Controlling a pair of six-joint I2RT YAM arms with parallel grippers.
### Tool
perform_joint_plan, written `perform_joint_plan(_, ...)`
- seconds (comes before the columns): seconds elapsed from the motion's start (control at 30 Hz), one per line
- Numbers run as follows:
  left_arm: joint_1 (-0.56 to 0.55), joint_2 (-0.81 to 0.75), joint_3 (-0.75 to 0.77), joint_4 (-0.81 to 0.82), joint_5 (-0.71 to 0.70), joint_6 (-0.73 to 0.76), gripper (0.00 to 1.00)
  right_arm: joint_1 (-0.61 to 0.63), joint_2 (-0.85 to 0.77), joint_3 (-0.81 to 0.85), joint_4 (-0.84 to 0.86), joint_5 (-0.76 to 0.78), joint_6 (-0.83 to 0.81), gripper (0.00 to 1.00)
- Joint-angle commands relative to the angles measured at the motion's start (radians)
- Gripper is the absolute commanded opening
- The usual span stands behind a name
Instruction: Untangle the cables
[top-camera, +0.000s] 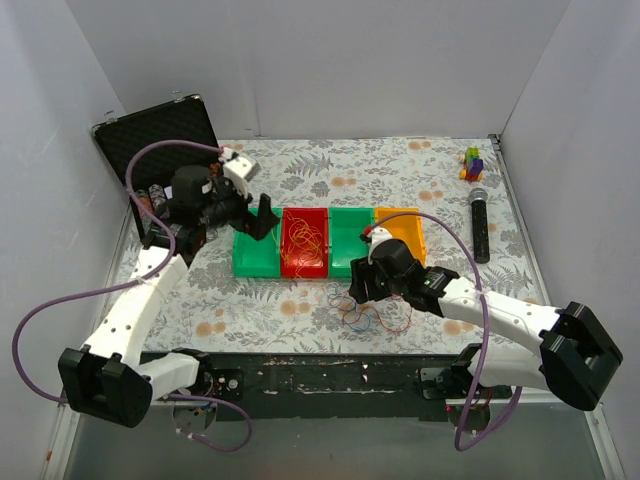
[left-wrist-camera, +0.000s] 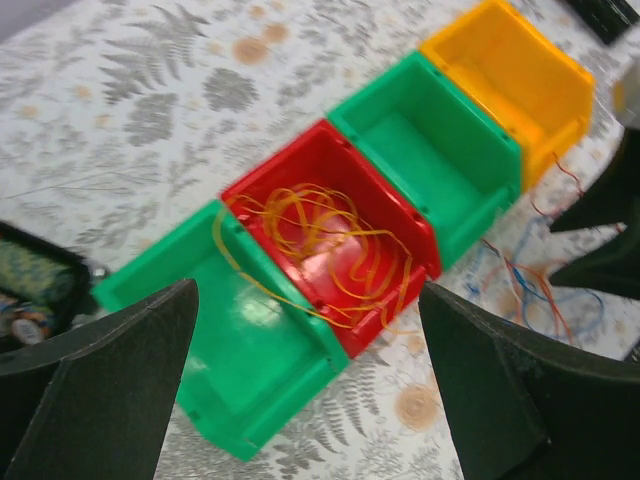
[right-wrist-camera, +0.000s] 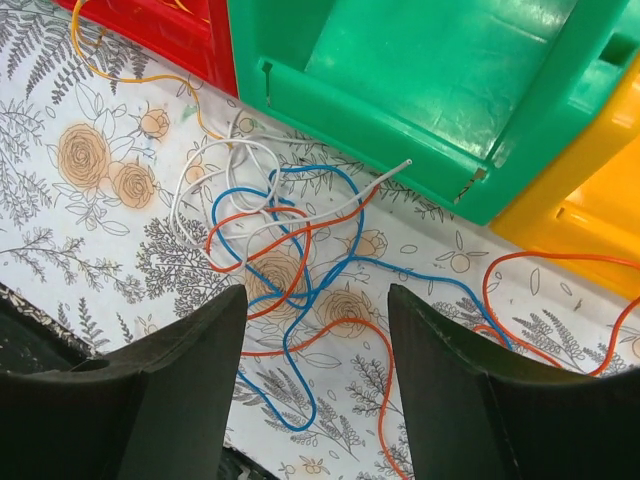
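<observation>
Right gripper (right-wrist-camera: 317, 300) jaws part open, nothing held, over the blue/red/white cables (right-wrist-camera: 290, 250) tangled near the desk's near edge, just beside the green bin (right-wrist-camera: 370, 130). Left gripper (left-wrist-camera: 308, 290) wide, empty, above the green bin left of the red bin (left-wrist-camera: 280, 165) mid-desk, which holds orange loops (left-wrist-camera: 330, 240).

Cables (right-wrist-camera: 300, 262) — partly behind right hand (right-wrist-camera: 318, 300)

On the floral tablecloth (top-camera: 330, 170) you have four bins touching in a row: green bin (top-camera: 255, 262), red bin (top-camera: 305, 271), second green bin (top-camera: 350, 235), yellow bin (top-camera: 405, 225). A black microphone (top-camera: 479, 225) lies right, toy blocks (top-camera: 472, 163) behind it, and an open black case (top-camera: 160, 135) sits rear left.
</observation>
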Motion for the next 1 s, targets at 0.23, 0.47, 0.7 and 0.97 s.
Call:
perform_joint_plan(0.23, -0.244, -0.093, -0.175, -0.046, -0.108, 0.043, 0.93, 0.007, -0.081, -0.059, 0.121, -0.149, 0.127, 0.64)
perform_joint_plan(0.47, -0.264, -0.095, -0.175, -0.043, -0.148, 0.077, 0.92, 0.014, -0.086, -0.105, 0.127, -0.175, 0.181, 0.59)
perform_joint_plan(0.7, -0.287, -0.106, -0.172, -0.032, -0.188, 0.089, 0.95, 0.014, -0.024, -0.087, 0.155, -0.191, 0.19, 0.5)
perform_joint_plan(0.97, -0.287, -0.119, -0.161, -0.042, -0.197, 0.115, 0.95, 0.014, -0.013, -0.097, 0.153, -0.18, 0.201, 0.34)
